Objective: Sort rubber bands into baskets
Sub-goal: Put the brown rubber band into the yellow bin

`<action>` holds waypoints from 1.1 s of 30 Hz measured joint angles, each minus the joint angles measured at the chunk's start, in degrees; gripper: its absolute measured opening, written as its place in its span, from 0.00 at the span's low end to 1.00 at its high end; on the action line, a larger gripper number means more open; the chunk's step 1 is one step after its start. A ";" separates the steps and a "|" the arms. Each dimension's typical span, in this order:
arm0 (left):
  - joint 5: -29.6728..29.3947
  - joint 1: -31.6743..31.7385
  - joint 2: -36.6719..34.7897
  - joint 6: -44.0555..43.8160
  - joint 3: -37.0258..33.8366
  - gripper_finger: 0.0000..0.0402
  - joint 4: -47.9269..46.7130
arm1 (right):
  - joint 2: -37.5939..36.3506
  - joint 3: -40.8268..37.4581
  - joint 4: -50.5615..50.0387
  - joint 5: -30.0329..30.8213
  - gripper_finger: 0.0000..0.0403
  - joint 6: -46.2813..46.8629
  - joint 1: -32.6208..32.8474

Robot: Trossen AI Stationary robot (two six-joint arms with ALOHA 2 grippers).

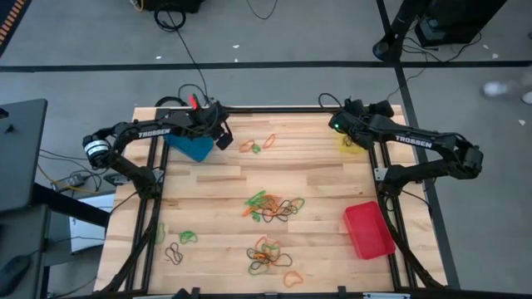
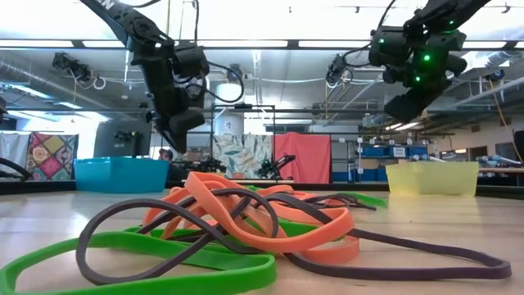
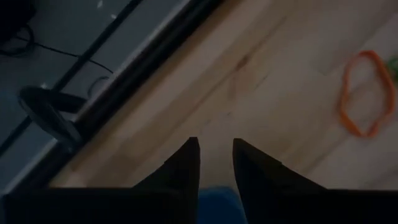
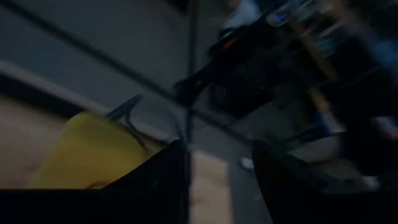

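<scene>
Orange, green and dark rubber bands lie loose on the wooden table in clusters (image 1: pixel 273 206) (image 1: pixel 268 255) (image 1: pixel 256 145), and one heap fills the low view's foreground (image 2: pixel 237 225). My left gripper (image 1: pixel 223 137) (image 3: pixel 216 146) hovers open at the blue basket's (image 1: pixel 193 149) right edge, with nothing between its fingers. My right gripper (image 1: pixel 341 124) (image 4: pixel 217 149) stands open in the air beside the yellow basket (image 1: pixel 351 145) (image 4: pixel 87 149) at the far right. A thin dark strand (image 4: pixel 132 121) shows over the yellow basket near one finger. My right gripper may touch the thin dark strand (image 4: pixel 132 121) beside one fingertip. The blurred right wrist view does not show whether they meet. My left gripper touches nothing.
The red basket (image 1: pixel 368 230) sits at the table's right, toward the near edge. Two orange bands with a green one between them lie on the wood ahead of my left gripper. More bands lie near the left front corner (image 1: pixel 179 249). Black frame rails border the table.
</scene>
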 joint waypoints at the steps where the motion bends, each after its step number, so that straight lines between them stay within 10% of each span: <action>1: 0.70 -0.02 0.00 -0.27 -0.80 0.25 0.23 | 0.00 0.00 -0.44 -3.21 0.51 0.12 -0.29; 18: 2.05 -0.82 -0.28 -1.66 -7.73 0.25 2.39 | 0.00 -0.02 -1.49 -29.67 0.53 -12.71 -3.74; 26: 7.47 -7.53 0.68 -8.22 -9.03 0.25 -11.34 | 0.02 -0.02 -1.36 -10.90 0.69 -11.33 -4.07; 33: 5.52 -13.83 -1.23 -14.28 -8.13 0.25 -14.61 | 0.02 -0.02 1.38 -14.50 0.81 -11.41 -4.36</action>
